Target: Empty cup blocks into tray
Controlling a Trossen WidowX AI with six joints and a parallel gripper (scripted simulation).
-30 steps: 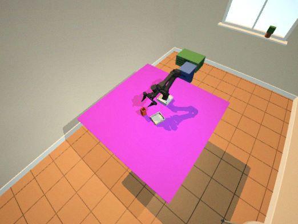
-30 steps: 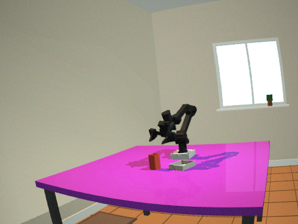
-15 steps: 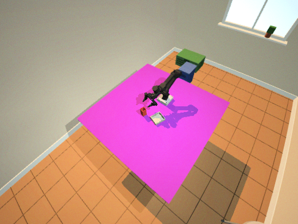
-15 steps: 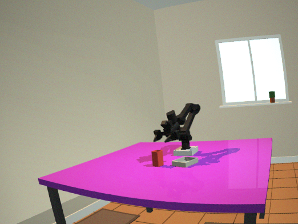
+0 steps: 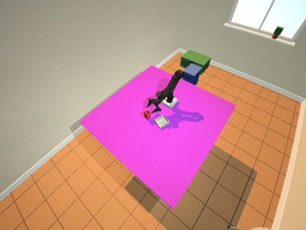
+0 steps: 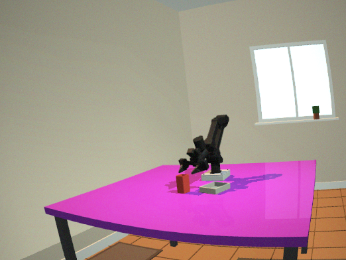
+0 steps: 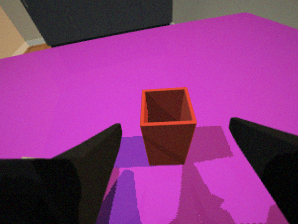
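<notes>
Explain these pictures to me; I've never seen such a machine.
The machine is one black robot arm, its foot on a white base on a magenta table. The first picture looks down from above, the second from the side, the third from the arm's wrist, past its pincer. The pincer is open and holds nothing. An upright red cup stands beside a shallow, pale tray. I can't make out any blocks inside the cup.

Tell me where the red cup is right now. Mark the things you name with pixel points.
The red cup (image 5: 147, 114) (image 6: 183, 184) (image 7: 169, 145) stands upright on the table, left of the shallow tray (image 5: 167, 125) (image 6: 207, 190) in the top and exterior views.
</notes>
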